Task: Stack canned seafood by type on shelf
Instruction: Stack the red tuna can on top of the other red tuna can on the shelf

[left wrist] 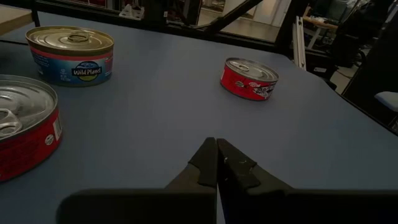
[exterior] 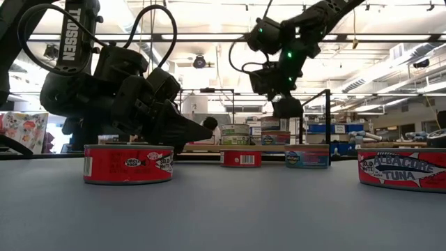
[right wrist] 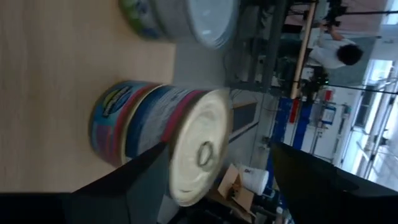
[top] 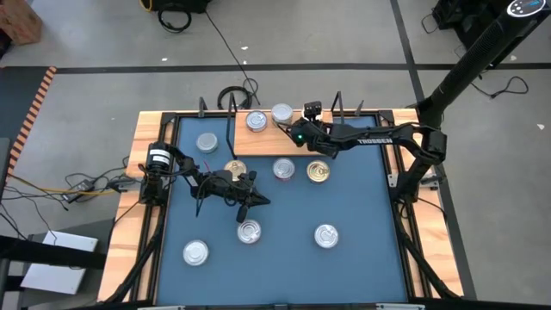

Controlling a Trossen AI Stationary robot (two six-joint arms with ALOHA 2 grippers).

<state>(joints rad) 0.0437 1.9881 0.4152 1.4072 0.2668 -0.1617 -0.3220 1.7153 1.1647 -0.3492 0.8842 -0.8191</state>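
Nearby, left gripper (left wrist: 217,163) pinched empty by "Wild Planet" tin (left wrist: 71,54); right gripper (top: 293,131) seemingly wide over shelf (top: 297,139).

Through the right wrist camera I see my right gripper (right wrist: 211,180) with its two dark fingers (right wrist: 124,180) spread wide on either side of a stack of two tins (right wrist: 155,140). The stack's sides carry blue, red and yellow labels, and its pale lid (right wrist: 199,152) with a ring pull faces the camera. The stack stands on the light wooden shelf (right wrist: 56,68). Another tin (right wrist: 186,18) with a silver lid sits farther along the same board. Beyond the shelf, a person in a white top (right wrist: 333,50) shows in the room.
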